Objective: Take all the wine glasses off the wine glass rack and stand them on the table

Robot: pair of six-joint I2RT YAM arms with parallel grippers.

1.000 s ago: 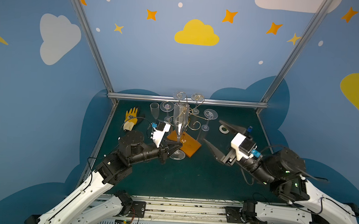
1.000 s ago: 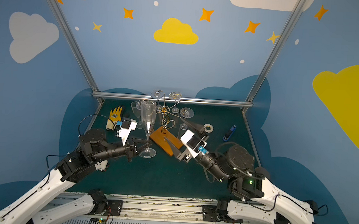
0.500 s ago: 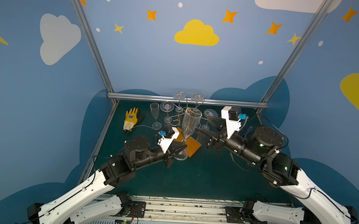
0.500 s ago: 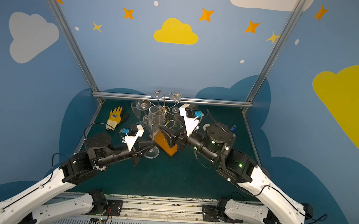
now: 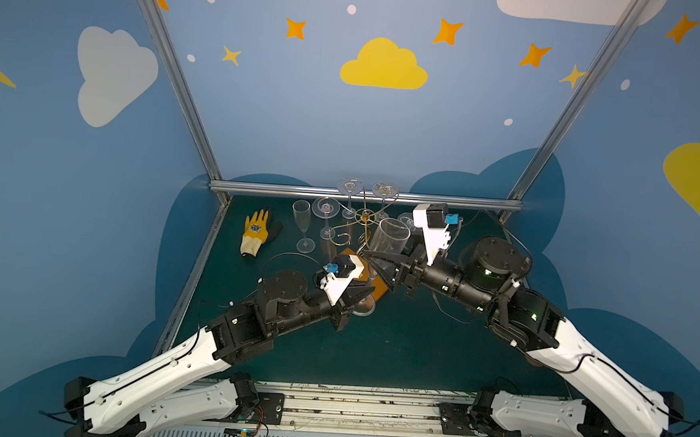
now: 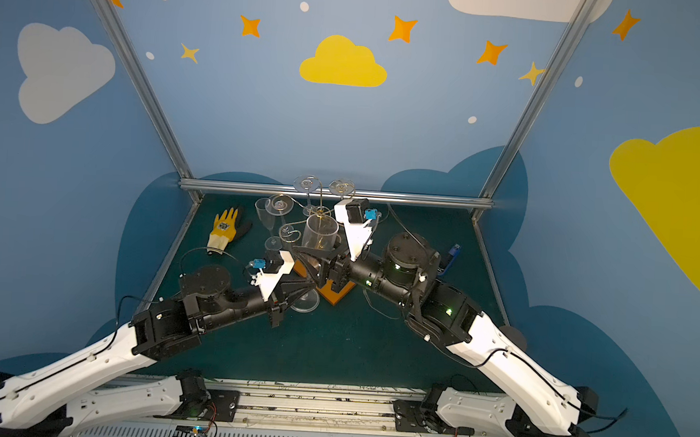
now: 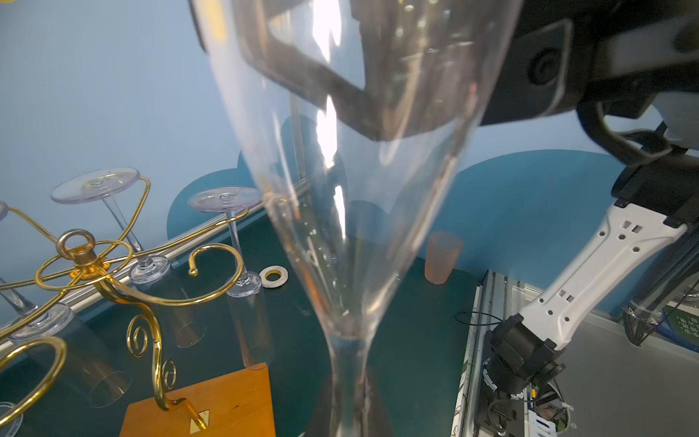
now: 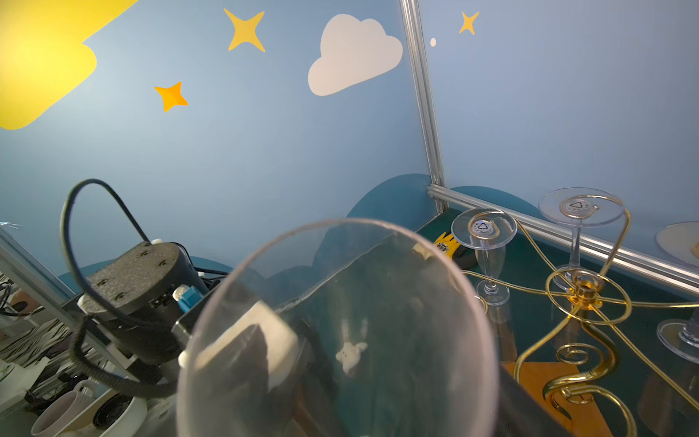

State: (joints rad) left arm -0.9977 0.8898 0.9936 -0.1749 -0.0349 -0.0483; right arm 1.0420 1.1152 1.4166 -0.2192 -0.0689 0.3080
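- Left wrist view: the clear, tall, fluted wine glass stands upright, off the thin gold wire wine glass rack and just beside its orange wooden base.
- In a top view, the left gripper is clamped on the stem just above the foot.
- The right gripper gapes wide around the bowl; whether it touches is unclear.

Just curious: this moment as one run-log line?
left pincer: shut on wine glass stem | right pincer: straddling bowl, contact unclear | wine glass: off wine glass rack
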